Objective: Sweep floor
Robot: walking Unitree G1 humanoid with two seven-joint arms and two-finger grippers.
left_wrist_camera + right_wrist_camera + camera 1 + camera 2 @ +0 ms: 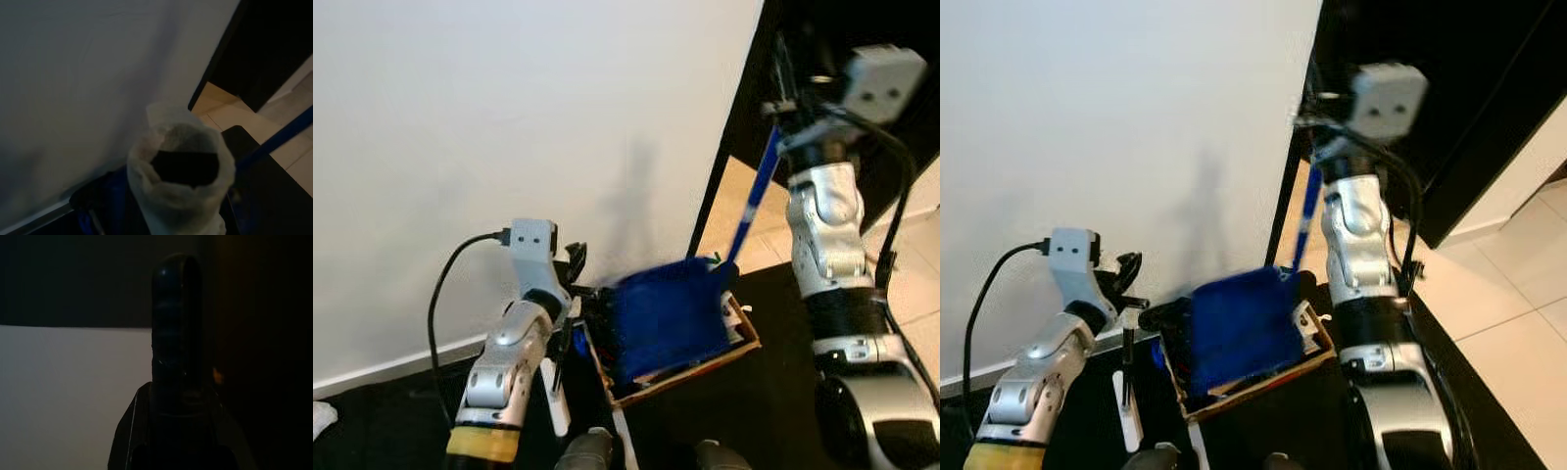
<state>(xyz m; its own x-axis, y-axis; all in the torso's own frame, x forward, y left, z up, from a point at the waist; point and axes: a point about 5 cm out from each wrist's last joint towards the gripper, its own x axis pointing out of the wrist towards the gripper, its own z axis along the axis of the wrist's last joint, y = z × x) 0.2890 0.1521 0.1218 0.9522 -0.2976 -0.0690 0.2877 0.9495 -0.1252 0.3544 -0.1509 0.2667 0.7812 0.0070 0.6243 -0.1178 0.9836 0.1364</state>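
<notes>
Right end effector (pixel 785 122) raised high, clamped on the dustpan handle (pixel 754 194); left end effector (pixel 576 262) bent low, grip unclear

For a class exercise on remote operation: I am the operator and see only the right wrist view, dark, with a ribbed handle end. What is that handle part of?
Observer: A long-handled dustpan. Its blue handle slants down from the right hand to a wide blue pan.
Operator: Where does the pan rest?
Observer: Over a brown-rimmed cardboard box on the dark floor.
Operator: What is behind it?
Observer: A white wall, ending at a dark doorway edge.
Operator: And the other arm?
Observer: The left hand is at the top of an upright white-based post beside the box.
</notes>
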